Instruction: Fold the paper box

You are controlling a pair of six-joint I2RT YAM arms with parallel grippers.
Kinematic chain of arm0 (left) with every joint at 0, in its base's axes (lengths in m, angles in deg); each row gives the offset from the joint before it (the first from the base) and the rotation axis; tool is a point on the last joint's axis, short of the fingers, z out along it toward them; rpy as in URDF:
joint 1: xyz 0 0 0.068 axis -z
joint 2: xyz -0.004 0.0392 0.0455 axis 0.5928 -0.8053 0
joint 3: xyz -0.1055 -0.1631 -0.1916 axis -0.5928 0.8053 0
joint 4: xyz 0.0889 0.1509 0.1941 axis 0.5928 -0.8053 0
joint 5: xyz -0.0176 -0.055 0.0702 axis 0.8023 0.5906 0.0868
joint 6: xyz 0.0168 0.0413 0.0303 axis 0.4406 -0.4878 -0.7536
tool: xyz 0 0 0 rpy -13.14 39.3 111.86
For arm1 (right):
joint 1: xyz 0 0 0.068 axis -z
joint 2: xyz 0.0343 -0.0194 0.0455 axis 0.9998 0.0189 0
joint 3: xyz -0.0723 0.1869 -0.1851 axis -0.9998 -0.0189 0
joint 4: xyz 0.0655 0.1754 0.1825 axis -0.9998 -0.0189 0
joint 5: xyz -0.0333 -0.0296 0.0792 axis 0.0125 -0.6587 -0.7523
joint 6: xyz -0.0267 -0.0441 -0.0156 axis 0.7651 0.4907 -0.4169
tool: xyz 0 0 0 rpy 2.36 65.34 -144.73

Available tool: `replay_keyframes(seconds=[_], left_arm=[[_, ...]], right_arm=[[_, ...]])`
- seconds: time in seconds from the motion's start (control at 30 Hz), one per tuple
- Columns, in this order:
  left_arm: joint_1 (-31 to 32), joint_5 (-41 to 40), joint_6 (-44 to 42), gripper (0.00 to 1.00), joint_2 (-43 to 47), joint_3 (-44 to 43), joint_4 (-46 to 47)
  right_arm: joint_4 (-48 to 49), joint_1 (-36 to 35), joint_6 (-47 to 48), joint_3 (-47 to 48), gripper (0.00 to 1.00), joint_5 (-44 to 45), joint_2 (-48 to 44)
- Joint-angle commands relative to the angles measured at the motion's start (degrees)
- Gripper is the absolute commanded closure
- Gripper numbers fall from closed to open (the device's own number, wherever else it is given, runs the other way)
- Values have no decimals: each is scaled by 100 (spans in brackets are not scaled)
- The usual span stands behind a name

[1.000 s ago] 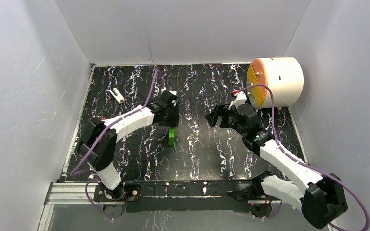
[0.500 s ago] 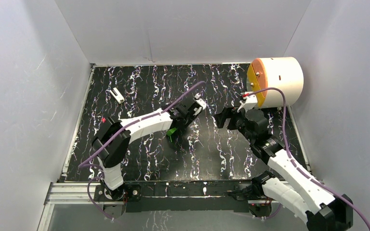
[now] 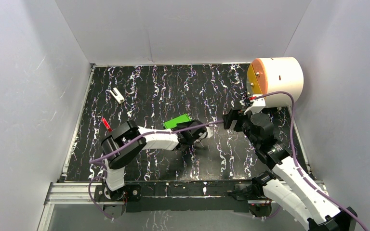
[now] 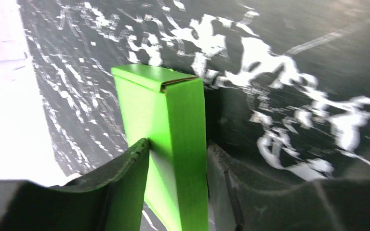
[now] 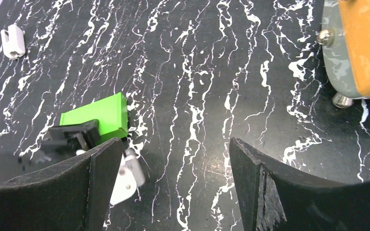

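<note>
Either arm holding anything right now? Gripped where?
Left gripper holds the green box, jaws on opposite faces at its near end, flap end sticking out. Right gripper open, empty.

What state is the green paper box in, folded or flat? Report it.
Folded: the paper box stands as a closed block with walls and its top flap down, gripped in the left tool.
</note>
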Motion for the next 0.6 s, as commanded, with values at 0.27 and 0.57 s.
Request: replay_keyframes(seconds=[0.27, 0.57], left_arm=[[400, 208, 880, 38, 990, 375, -396], [-261, 430, 2196, 15, 1683, 100, -728]], right_arm=[[95, 24, 274, 152, 10, 502, -121], [-201, 25, 692, 387, 2, 955, -145]])
